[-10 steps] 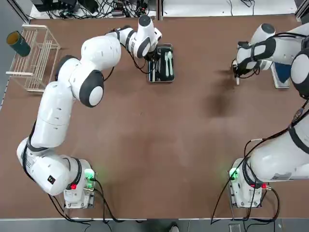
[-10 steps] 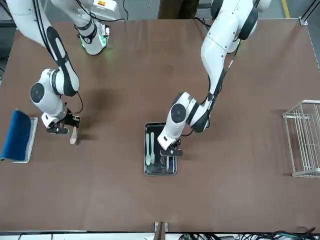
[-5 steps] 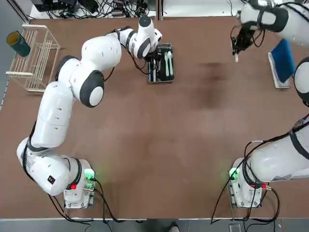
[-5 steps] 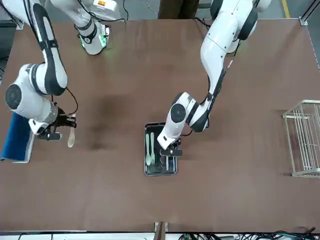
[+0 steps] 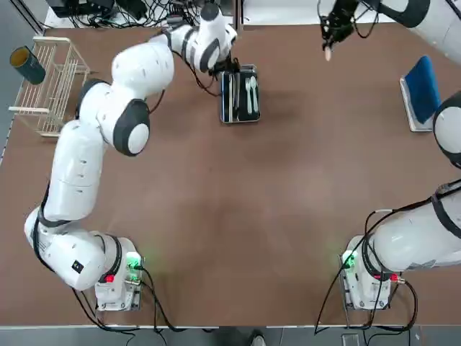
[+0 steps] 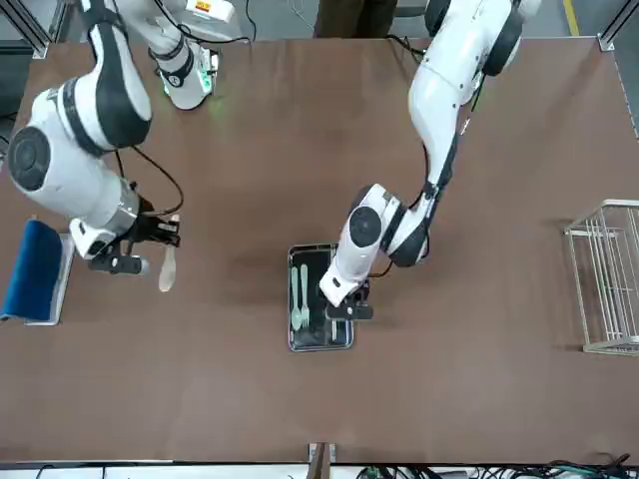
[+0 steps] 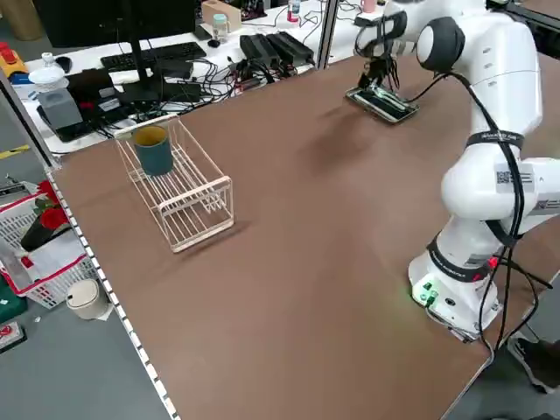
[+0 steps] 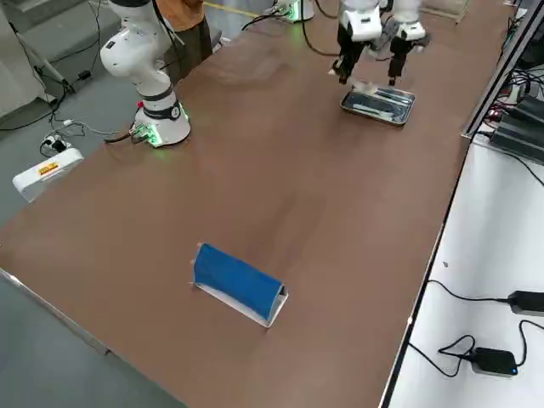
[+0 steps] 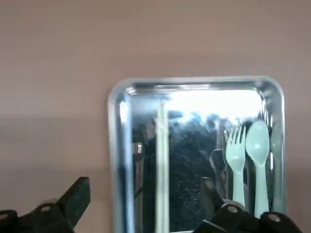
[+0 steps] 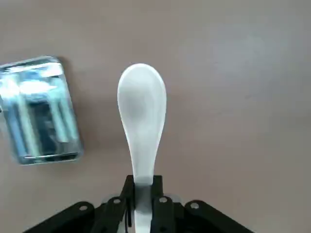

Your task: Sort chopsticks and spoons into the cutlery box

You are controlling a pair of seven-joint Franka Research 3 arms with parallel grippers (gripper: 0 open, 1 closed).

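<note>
Aloft, glossy white spoon [image 10: 141, 116], oval bowl, handle in right gripper [image 10: 142, 194]

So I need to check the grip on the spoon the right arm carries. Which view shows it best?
The right wrist view: the spoon fills the frame, handle clamped in the right gripper. Front and top views show it small, hanging below the gripper.

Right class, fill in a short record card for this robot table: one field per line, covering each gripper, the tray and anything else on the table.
Right gripper: shut on a white spoon, held above the table
Left gripper: open, above the tray's far end
Tray: holds a pale fork, a pale spoon, and chopsticks
Wire rack: far left corner, green cup on it
Blue holder: right edge
</note>
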